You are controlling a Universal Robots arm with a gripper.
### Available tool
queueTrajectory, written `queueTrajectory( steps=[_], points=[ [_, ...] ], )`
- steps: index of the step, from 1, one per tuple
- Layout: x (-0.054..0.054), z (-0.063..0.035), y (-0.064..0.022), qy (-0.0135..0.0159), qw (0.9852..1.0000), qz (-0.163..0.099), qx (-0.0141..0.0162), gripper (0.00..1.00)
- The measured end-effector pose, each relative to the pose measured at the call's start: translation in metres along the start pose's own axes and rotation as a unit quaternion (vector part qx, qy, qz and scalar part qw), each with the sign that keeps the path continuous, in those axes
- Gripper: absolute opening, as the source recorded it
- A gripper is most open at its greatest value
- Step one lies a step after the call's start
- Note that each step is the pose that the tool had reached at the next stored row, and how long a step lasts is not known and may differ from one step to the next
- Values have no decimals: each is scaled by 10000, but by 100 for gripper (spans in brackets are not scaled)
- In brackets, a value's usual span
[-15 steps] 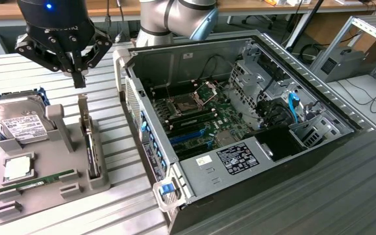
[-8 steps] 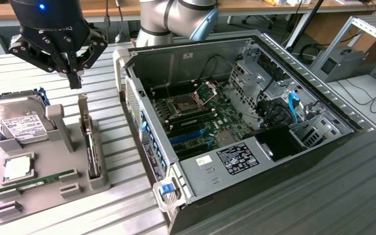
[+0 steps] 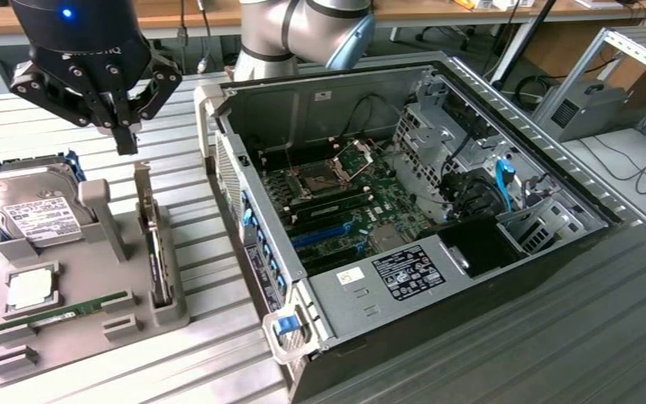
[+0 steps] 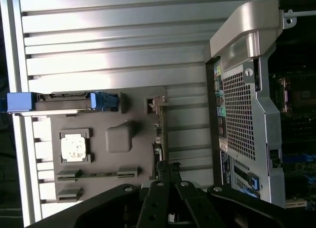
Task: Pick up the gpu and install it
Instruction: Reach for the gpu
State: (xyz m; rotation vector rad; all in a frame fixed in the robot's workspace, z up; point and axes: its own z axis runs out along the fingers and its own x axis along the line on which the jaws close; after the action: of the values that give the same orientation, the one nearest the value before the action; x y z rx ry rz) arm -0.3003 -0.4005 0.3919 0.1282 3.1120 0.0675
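While the gpu (image 3: 157,240) (image 4: 159,132) stands on its long edge in a slot of the grey holder (image 3: 82,338) (image 4: 138,156), nothing has hold of it. Its metal bracket end points toward the far side of the holder in the ext. view, and the card sits along the holder's edge nearest the PC case (image 3: 300,101) (image 4: 242,119).

Claw (image 3: 128,145) (image 4: 168,170) hangs over the bracket end of the card, fingers pressed together w/ no gap and nothing between them. In the ext. view the tips sit just above the card, apart from it. In the wrist view the tips overlap one end of the card, so contact can't be judged there.

Other parts on the same holder: HDD (image 3: 34,210) (image 4: 64,101) w/ white label, propped on blue rails at the far end; CPU (image 3: 31,289) (image 4: 74,148) lying flat in its recess nearer the middle; green RAM stick (image 3: 60,315) (image 4: 96,174) in a slot beside the CPU.

Holder rests on a slatted metal table (image 3: 219,353) (image 4: 98,50). Just beside it, on the ext. view's right, the PC case lies on its side, panel off, mobo (image 3: 346,194) facing up w/ blue slots visible. Grey arm (image 3: 300,34) rises behind the case.
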Motion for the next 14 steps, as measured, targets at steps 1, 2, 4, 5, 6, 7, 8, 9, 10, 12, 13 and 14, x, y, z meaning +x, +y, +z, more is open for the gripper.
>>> queueTrajectory(
  steps=[1,2,4,5,6,7,8,9,10,12,13,14],
  points=[
    [6,-1,-11,0,10000,0,0,11],
    [15,-2,-26,0,10000,0,0,11],
    [31,-3,-60,0,10000,0,0,11],
    [38,-4,-80,0,10000,0,0,11],
    [41,-5,-100,0,10000,0,0,11],
    [43,-7,-120,0,10000,0,1,11],
    [46,-8,-139,0,10000,0,0,11],
    [48,-8,-160,0,10000,0,0,11],
    [51,-9,-180,0,10000,0,0,11],
    [59,-12,-234,0,10000,0,0,11],
    [62,-13,-250,0,10000,0,0,11],
    [65,-14,-263,0,10000,0,0,11]
  ],
)
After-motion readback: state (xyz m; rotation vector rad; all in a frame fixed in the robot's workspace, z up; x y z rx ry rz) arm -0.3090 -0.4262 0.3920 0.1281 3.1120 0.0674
